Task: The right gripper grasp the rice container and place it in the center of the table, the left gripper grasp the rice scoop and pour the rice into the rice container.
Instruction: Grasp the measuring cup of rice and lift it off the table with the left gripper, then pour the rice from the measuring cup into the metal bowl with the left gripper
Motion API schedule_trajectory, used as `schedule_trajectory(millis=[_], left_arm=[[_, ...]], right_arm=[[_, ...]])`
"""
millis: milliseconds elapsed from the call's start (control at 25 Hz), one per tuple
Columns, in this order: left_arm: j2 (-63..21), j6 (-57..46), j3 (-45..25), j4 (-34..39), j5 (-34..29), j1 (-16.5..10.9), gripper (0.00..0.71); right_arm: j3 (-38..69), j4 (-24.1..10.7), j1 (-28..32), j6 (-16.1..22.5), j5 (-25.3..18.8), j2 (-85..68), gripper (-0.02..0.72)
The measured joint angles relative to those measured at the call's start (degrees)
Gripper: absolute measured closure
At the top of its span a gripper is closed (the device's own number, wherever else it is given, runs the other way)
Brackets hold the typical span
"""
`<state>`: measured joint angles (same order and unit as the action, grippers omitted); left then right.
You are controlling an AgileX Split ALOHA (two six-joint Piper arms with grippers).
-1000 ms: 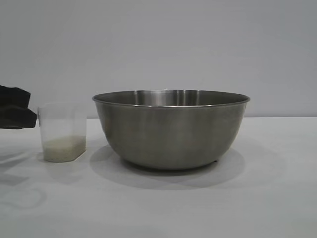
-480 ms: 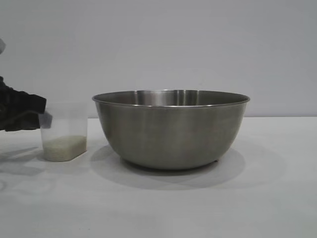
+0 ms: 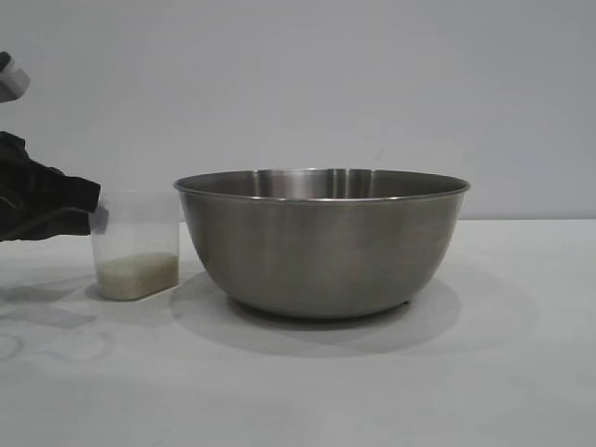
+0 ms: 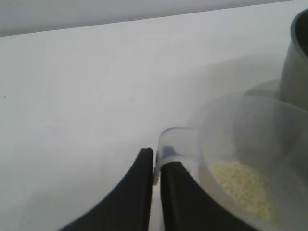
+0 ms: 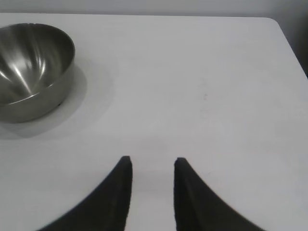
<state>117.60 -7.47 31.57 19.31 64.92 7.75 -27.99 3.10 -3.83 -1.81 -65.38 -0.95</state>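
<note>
- Nearest to me lay the plain flat white tabletop (image 3: 307, 391), bare across its front edge.
- Further in, at about the centre, stood the large round brushed stainless-steel mixing bowl (image 3: 321, 244), upright, its rolled rim level.
- At nine o'clock from the bowl, just beside it and resting on the table, was the small translucent clear plastic measuring cup (image 3: 137, 245) with a side handle near its rim.
- A low heap of off-white tiny rice grains (image 3: 138, 271) sat in the bottom of that cup.
- At nine o'clock again from the cup, the black left gripper (image 4: 156, 166) with two pointed, tapering fingers was clamped together on the cup's handle, the handle pinched between the tips.
- The black right gripper (image 5: 152, 163), of the same make, hung over bare tabletop well away from the bowl, its fingers standing apart and holding nothing.
- Beyond everything rose a plain pale grey wall (image 3: 307, 84).
</note>
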Motion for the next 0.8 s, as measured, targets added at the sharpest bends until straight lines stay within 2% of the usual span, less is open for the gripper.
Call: schedule_trajectory(millis=[240, 440, 800], left_arm=[[-6.2, 4.7, 0.2, -1.8, 0.0, 0.0, 0.710], [-10.0, 8.3, 4.4, -0.3, -0.1, 0.0, 0.710], [-10.2, 11.1, 18.0, 16.7, 0.0, 0.9, 0.710]], right_arm=[[0.0, 0.0, 0.0, 0.0, 0.0, 0.0, 0.488], [0.0, 0.0, 0.0, 0.0, 0.0, 0.0, 0.488], [0.0, 0.0, 0.0, 0.0, 0.0, 0.0, 0.488]])
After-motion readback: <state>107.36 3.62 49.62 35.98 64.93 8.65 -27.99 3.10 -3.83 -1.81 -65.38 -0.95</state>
